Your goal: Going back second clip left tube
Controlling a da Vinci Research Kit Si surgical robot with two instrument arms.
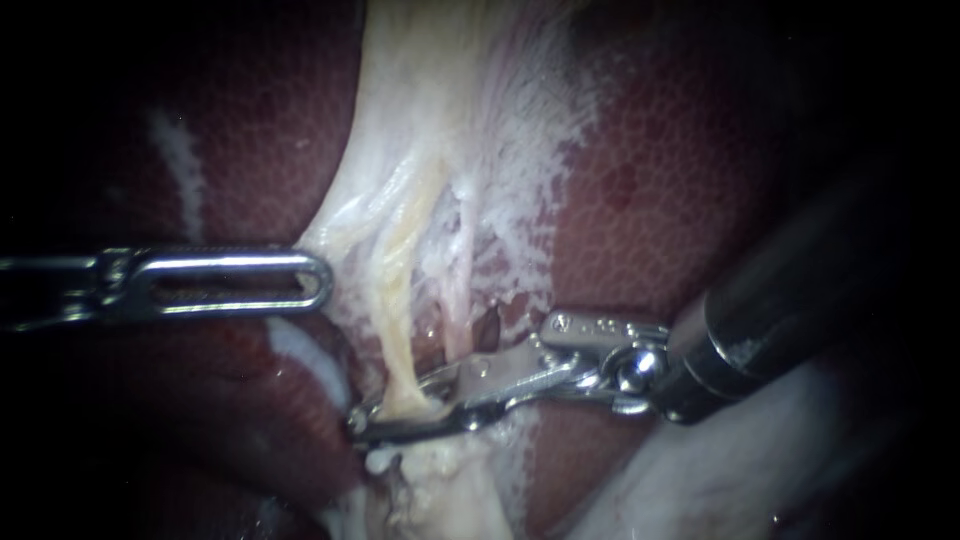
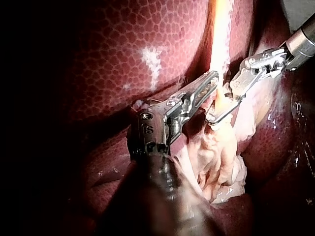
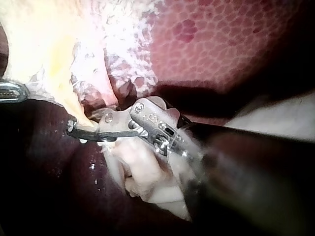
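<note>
Left tube (image 1: 400,300) near-vertical in endoscope view | right instrument (image 1: 398,405) end effector spread, straddling it crosswise

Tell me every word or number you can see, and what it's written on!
Right instrument: tiny stamped marks on its metal head, too small and blurred to read.
Left instrument: small stamped characters, like "IS", on its metal head.
Liver and tube: no writing.
No other words, labels or signs can be read anywhere.
</note>
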